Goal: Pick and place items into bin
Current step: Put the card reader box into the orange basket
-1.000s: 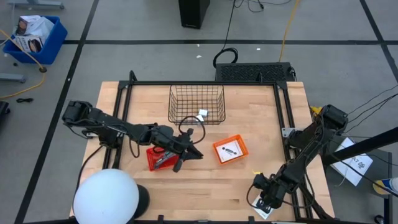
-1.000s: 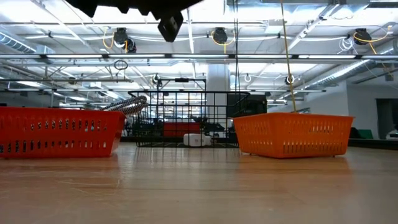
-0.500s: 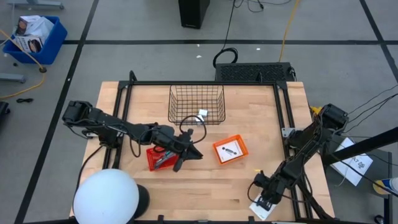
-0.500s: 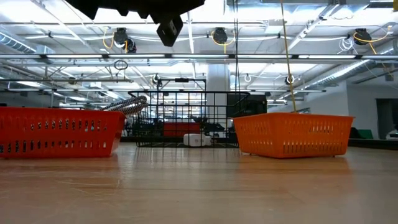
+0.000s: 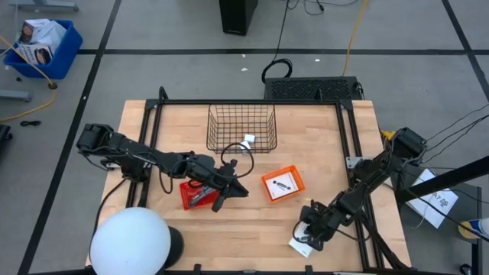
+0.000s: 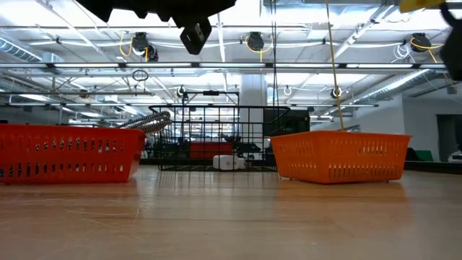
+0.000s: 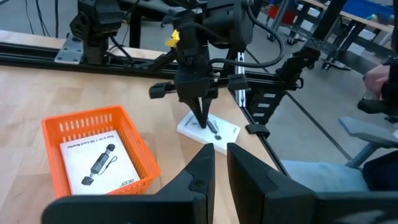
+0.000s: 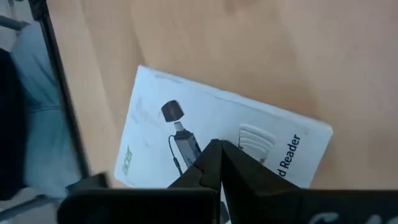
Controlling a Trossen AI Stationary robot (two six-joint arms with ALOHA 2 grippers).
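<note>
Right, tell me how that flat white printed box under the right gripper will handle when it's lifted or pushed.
The flat white printed box lies flush on the wooden table, so it likely slides rather than lifts. It looks shallow, probably light but stiff. The right gripper stands with its tips together on it, so an edge grab seems awkward.

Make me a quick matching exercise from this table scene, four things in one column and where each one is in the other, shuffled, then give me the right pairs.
Things
1. white cube
2. plier-like tool
3. box in the orange basket
4. loose white box

Places
A. in the red basket, under the left gripper
B. flat on the bare table, under the right gripper
C. in the black wire bin
D. in the small basket at the table's middle

Pairs: 1-C, 2-A, 3-D, 4-B
</note>
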